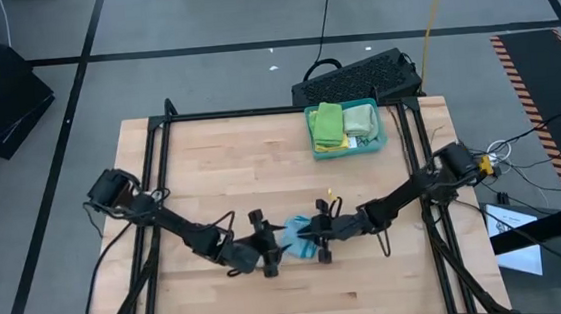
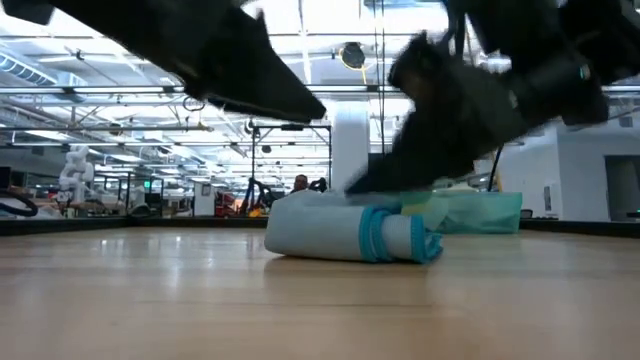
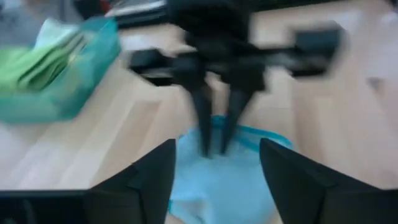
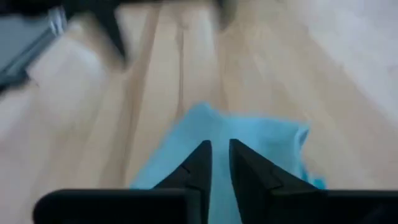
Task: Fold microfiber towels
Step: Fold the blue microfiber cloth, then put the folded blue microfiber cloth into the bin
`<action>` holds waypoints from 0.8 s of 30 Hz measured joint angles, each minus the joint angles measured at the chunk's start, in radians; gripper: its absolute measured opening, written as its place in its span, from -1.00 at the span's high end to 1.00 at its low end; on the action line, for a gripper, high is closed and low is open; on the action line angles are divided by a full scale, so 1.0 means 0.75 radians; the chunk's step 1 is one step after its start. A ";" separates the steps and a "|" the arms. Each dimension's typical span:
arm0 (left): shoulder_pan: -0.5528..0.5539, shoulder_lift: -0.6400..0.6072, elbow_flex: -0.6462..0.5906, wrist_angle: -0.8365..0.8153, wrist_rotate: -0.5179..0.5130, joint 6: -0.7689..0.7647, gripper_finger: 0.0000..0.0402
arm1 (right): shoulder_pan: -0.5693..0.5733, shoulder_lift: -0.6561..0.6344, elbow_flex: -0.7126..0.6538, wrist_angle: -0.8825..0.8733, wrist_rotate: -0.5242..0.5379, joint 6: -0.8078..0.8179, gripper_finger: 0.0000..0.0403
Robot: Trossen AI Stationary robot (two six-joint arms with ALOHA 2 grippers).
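We work over the light blue towel [image 1: 295,235] near the bench's [image 1: 241,170] front edge: right end effector [image 4: 220,163] nearly clenched just over it, left end effector [image 3: 214,180] spread wide, to fold it.

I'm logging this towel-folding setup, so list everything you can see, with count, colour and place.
Light blue towel: one, bunched, table centre near the front, between the two hands.
Folded towels: at least two, bright green and pale green, in the tray.
Tray: one, teal, back right of the table.
Case with a handle: one, black, behind the tray, off the table.
Table: one, light wood, dark frame.
Left hand: dark, open, at the blue towel's left edge.
Right hand: dark, fingers nearly together just over the blue towel's right side.
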 joint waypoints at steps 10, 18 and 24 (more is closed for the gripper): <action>-0.051 0.012 0.020 -0.004 0.105 0.358 -0.50 | 0.003 -0.304 0.002 -0.358 0.000 0.045 0.43; -0.032 0.217 0.307 -0.415 0.115 0.536 -0.49 | 0.050 -0.360 -0.043 -0.477 0.004 0.101 0.41; -0.036 0.365 0.471 -0.637 0.070 0.497 -0.41 | 0.049 -0.341 -0.165 -0.172 0.052 0.090 0.49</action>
